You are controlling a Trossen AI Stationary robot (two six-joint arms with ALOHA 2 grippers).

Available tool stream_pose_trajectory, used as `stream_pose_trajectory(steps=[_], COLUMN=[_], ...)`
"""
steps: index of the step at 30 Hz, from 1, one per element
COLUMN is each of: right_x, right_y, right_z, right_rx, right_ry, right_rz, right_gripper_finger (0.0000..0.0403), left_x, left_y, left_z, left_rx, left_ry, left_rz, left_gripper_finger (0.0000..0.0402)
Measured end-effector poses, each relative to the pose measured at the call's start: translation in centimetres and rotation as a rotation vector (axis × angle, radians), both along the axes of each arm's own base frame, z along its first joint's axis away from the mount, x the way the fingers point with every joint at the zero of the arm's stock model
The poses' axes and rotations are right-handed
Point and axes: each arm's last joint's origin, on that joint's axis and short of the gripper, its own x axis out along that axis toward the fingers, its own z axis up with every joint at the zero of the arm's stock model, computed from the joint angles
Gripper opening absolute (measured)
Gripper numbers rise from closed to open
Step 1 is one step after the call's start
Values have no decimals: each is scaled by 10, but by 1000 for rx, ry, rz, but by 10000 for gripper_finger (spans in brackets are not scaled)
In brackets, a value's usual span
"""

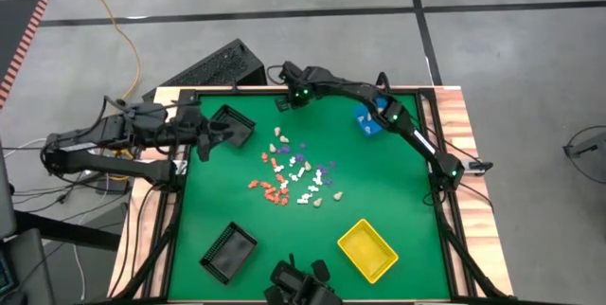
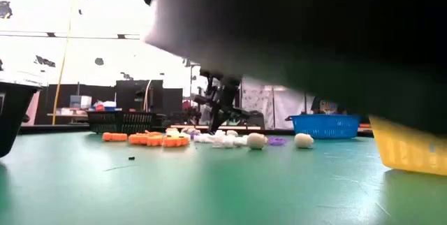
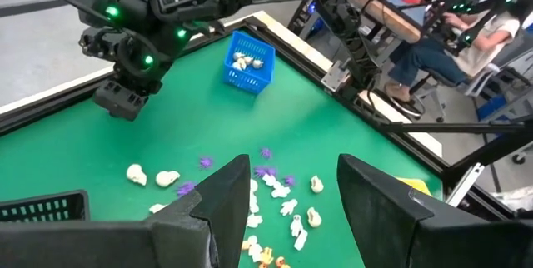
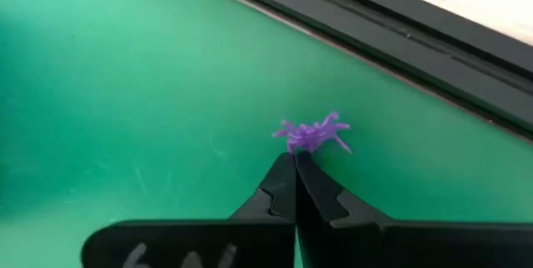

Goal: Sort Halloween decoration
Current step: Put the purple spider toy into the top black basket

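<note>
Early days: right gripper (image 4: 295, 158) pinches a purple spider (image 4: 312, 134), a few pieces fill the blue bin (image 3: 248, 62), most of the pile (image 1: 294, 178) waits.

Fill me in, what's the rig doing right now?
It's sorting Halloween decoration pieces piled mid-table on the green mat. The right gripper is near the table's far edge, fingers closed on a purple piece. The left gripper is open, above the pile's left side beside a black bin. The blue bin already holds a few pale pieces; the yellow bin looks empty.
</note>
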Motion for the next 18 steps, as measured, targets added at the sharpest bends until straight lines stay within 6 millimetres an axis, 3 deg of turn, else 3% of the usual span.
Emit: stream_pose_trajectory(steps=[5, 9, 15, 18], right_x=[-2, 0, 26, 37], right_y=[6, 21, 70, 96], right_z=[15, 47, 63, 65], right_rx=[-10, -57, -104, -237], right_ry=[7, -43, -114, -63], right_rz=[34, 87, 217, 293], right_gripper_finger=[14, 14, 14, 15], left_x=[-4, -6, -6, -6], left_y=[0, 0, 1, 1], left_z=[2, 2, 2, 2], left_rx=[3, 9, 11, -3], left_ry=[-15, -24, -22, -28], left_rz=[6, 26, 37, 40], left_gripper_finger=[172, 172, 172, 172])
